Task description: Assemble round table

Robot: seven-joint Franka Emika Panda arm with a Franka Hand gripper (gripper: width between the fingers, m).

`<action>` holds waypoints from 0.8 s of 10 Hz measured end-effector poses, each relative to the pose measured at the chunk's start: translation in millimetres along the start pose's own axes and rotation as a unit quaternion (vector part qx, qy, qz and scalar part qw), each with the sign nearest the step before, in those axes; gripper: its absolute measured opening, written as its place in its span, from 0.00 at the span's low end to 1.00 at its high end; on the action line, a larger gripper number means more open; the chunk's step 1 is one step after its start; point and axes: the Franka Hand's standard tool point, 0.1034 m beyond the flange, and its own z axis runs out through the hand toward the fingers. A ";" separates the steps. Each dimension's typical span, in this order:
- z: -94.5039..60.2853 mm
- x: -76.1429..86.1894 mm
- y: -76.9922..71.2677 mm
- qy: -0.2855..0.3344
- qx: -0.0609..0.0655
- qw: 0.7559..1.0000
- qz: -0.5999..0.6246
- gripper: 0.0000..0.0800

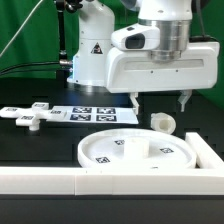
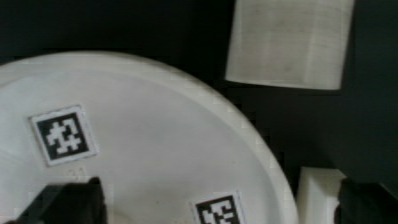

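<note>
The white plastic rimmed round disc (image 1: 135, 150) lies flat on the black table (image 1: 30, 145), with its tags facing up. The short white cylindrical post (image 1: 163, 122) sits just beside the far edge of the disc and several centimetres beyond the two-finger gripper (image 1: 160, 102). It lies on its side, with its axis horizontal. The flat white cross-shaped piece (image 1: 30, 117) lies well apart, toward the exterior view's left, at the end of the marker board (image 1: 95, 114).

The gripper jaws are spread wide. They hold nothing and touch nothing, and both fingers hang clear, short of the post. If the post is the next part, a sideways move is needed before the descent.
</note>
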 end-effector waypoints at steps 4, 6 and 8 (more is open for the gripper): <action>2.3 -3.8 -6.4 -0.017 0.001 0.999 0.038 0.81; 6.4 -13.9 -5.4 -0.053 -0.004 0.998 0.022 0.81; 9.5 -20.3 -7.7 -0.129 -0.005 0.992 0.002 0.81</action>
